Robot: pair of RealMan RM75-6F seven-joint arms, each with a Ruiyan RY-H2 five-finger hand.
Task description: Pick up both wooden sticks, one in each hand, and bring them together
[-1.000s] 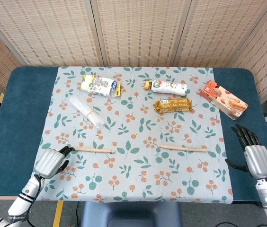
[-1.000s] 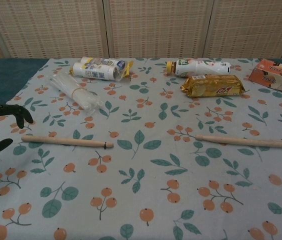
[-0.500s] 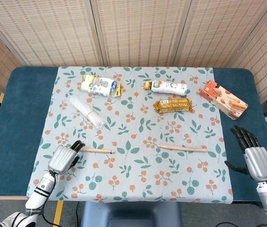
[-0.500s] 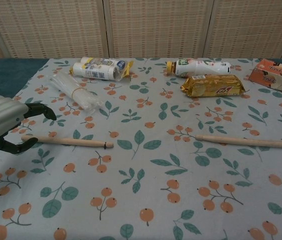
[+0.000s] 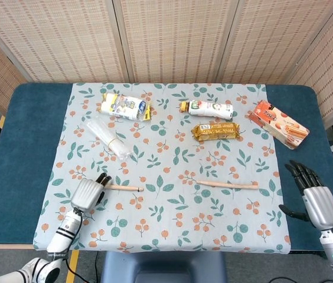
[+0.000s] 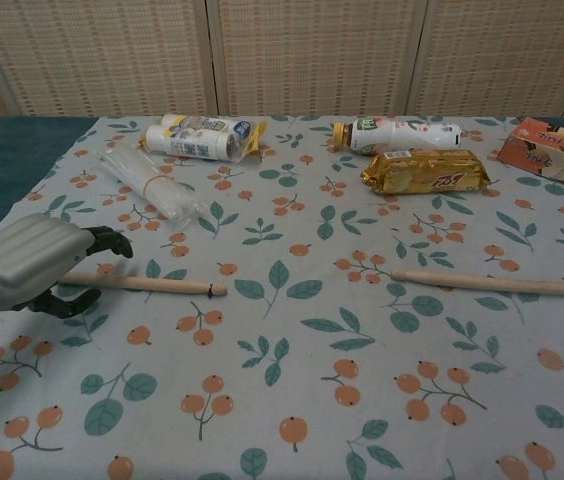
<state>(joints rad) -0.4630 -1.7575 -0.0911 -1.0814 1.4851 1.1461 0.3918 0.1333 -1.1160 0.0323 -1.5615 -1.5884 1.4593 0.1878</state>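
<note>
Your left hand (image 6: 32, 265) is down at the left stick (image 6: 152, 284) end, fingers apart, nothing gripped; right hand (image 5: 315, 197) waits spread, empty, well off the right stick (image 5: 228, 184).

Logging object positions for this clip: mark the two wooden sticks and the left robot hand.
left wooden stick (image 5: 125, 187), head view, on its bare shaft
right wooden stick (image 5: 228, 185), head view, mid-shaft
left robot hand (image 5: 88, 193), head view, on the back of the hand

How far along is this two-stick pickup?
Nothing is done: both sticks lie flat on the cloth. In hand: the left hand is down at the left stick, not visibly gripping. Left: the right hand, open, is clear of the right stick; lifting and joining.
</note>
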